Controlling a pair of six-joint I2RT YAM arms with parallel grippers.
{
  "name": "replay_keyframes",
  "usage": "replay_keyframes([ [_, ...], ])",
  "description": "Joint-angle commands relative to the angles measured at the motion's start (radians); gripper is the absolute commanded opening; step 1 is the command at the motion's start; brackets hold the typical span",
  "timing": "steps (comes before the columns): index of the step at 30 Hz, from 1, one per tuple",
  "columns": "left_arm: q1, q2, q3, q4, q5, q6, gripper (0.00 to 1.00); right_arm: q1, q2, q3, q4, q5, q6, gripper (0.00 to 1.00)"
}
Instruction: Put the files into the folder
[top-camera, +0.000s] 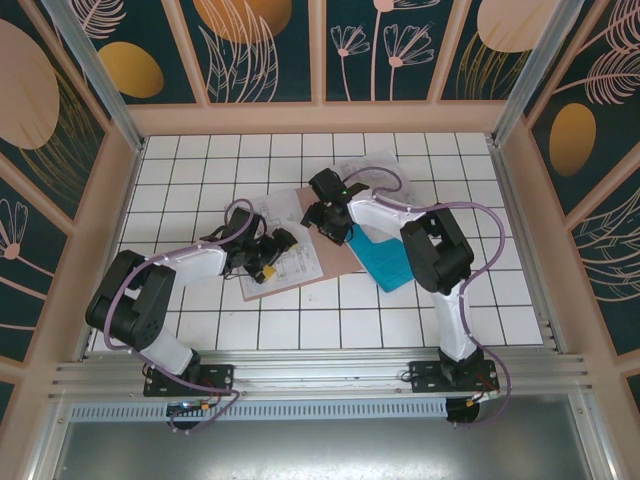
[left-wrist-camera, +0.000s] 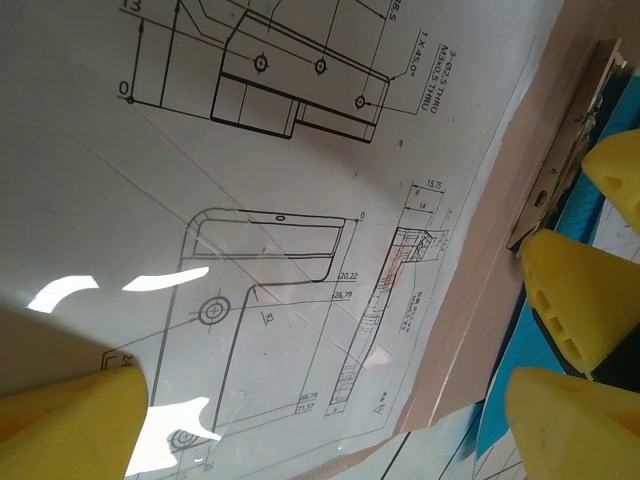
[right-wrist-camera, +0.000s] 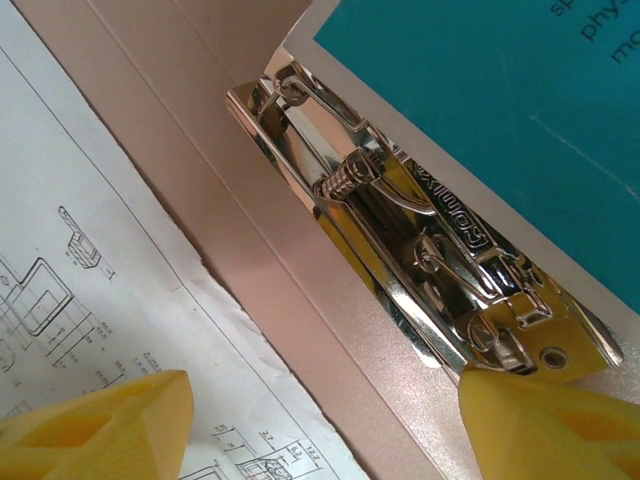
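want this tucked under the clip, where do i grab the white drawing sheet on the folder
Probably take the white drawing sheet by its edge facing the metal clip, coming in low from the clip side. It lies flat on the folder, so mid-sheet offers no pinch; that edge looks slightly lifted, judging by its shadow.

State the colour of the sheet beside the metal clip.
Teal-blue sheet, clearest in right wrist view.

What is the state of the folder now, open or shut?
Open: the folder shows its inner face, where the metal clip lies exposed and a printed drawing sheet rests beside it.
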Motion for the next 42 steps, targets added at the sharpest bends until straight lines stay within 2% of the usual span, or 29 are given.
replay_keyframes([
  [1,0.001,0.000,-0.040,-0.097,-0.047,-0.009,0.93,-0.018,0.083,-0.039,-0.122,0.144,-0.011,0.73],
  [16,0.002,-0.004,-0.068,-0.115,-0.067,-0.023,0.93,-0.064,0.055,-0.131,-0.089,0.161,-0.020,0.73],
  [23,0.002,-0.017,-0.076,-0.121,-0.077,-0.026,0.93,-0.057,-0.014,-0.056,-0.101,0.153,-0.033,0.74],
  [28,0.002,-0.014,-0.077,-0.114,-0.070,-0.025,0.93,-0.043,-0.031,0.001,-0.093,0.072,-0.035,0.76],
  [36,0.003,-0.021,-0.075,-0.119,-0.072,-0.020,0.93,-0.035,-0.140,0.071,-0.073,0.049,-0.002,0.77],
  [42,0.002,-0.020,-0.069,-0.121,-0.073,-0.013,0.93,-0.064,-0.276,-0.050,-0.008,0.028,0.034,0.79],
])
